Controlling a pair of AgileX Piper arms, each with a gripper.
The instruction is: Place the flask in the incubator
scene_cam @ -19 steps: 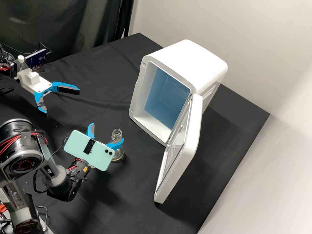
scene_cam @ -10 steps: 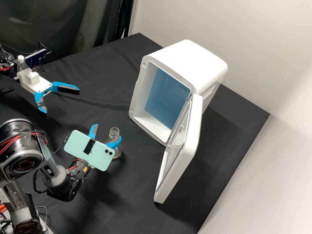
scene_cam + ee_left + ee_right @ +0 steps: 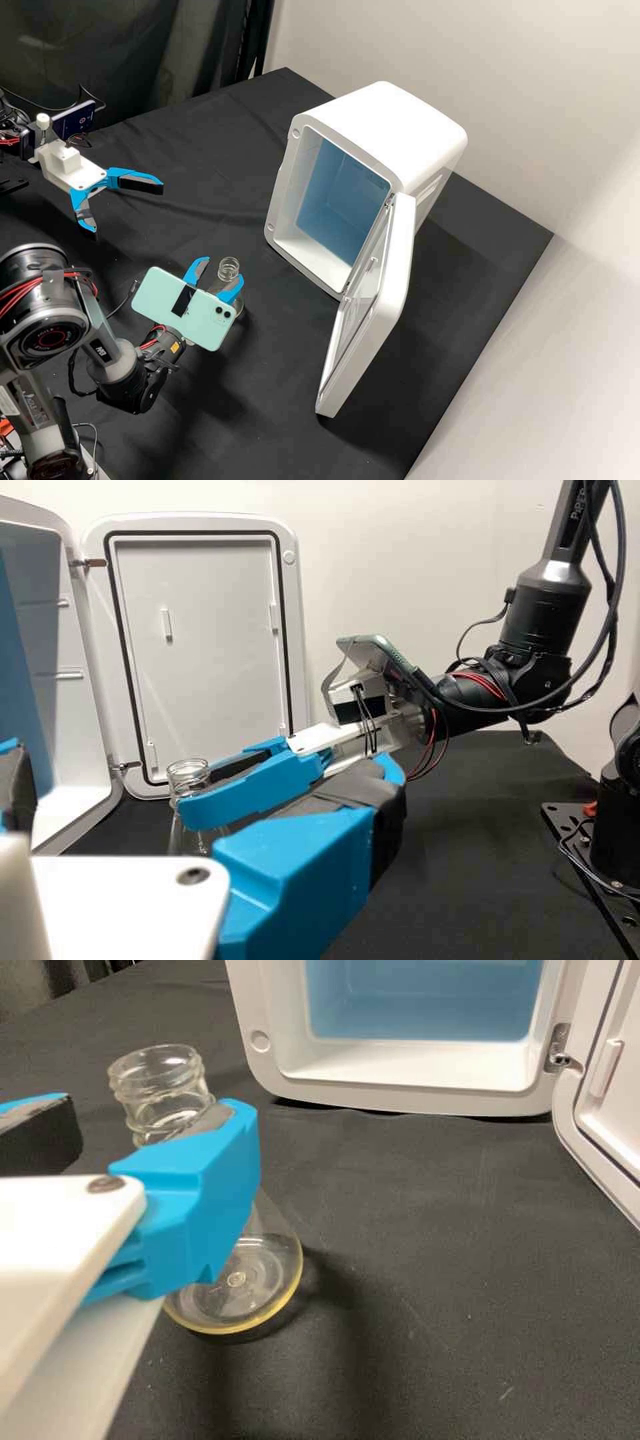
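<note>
A clear glass flask (image 3: 227, 270) stands upright on the black bench, in front of the white incubator (image 3: 393, 127). My right gripper (image 3: 217, 279) is shut on its neck. In the right wrist view the flask (image 3: 160, 1085) stands between the fingers (image 3: 200, 1195), its round base flat on the cloth. The incubator's door (image 3: 373, 300) hangs open and shows the blue inside (image 3: 420, 990). My left gripper (image 3: 117, 200) hovers open and holding nothing at the bench's left. From the left wrist the flask (image 3: 187, 778) and the open door (image 3: 200, 650) are in sight.
A mint-green phone (image 3: 183, 307) is mounted on the right arm's wrist. The open door juts out toward the bench's front right. Cables and small devices (image 3: 73, 120) lie at the far left. Bare black cloth lies between flask and incubator.
The right gripper's fingers have drawn together on the flask's neck. The flask has shifted slightly left, away from the incubator. The left arm has kept still.
</note>
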